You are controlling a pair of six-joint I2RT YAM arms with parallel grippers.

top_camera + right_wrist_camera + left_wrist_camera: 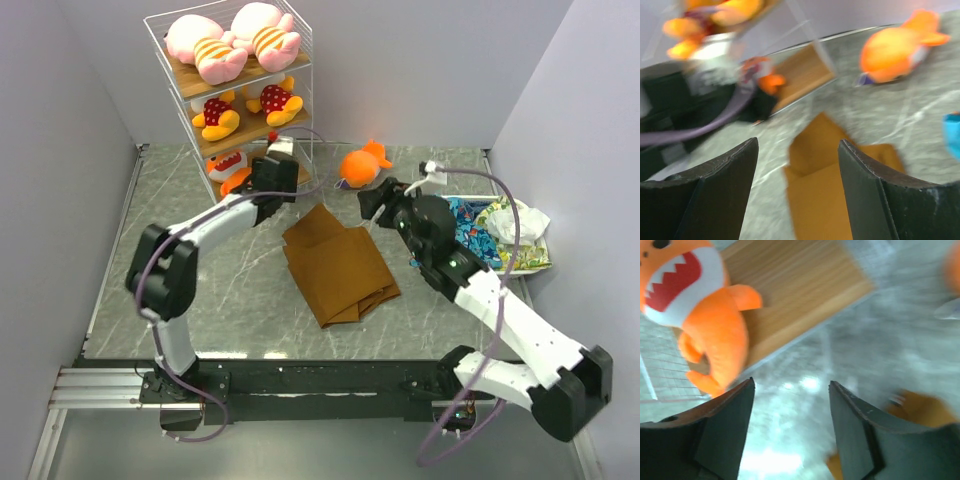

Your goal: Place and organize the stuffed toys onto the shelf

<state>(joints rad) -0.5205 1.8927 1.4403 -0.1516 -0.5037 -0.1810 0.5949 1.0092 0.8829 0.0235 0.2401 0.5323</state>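
Note:
The shelf (195, 88) stands at the back left. Two pink striped stuffed toys (215, 50) lie on its top board and two yellow ones in red polka dots (275, 100) on the middle board. An orange shark (228, 165) sits on the bottom board (800, 295), seen close up in the left wrist view as the shark (705, 315). My left gripper (273, 143) (791, 384) is open and empty just right of that shark. A second orange shark (365, 163) (892, 47) lies on the table. My right gripper (372, 205) (797, 141) hangs open and empty in front of it.
A folded brown cloth (335, 265) (840, 175) lies mid-table between the arms, under the right gripper's fingers. At the right, a tray (535, 262) holds colourful patterned fabric (470, 235) and a white crumpled piece (515, 222). Walls close in the table on three sides.

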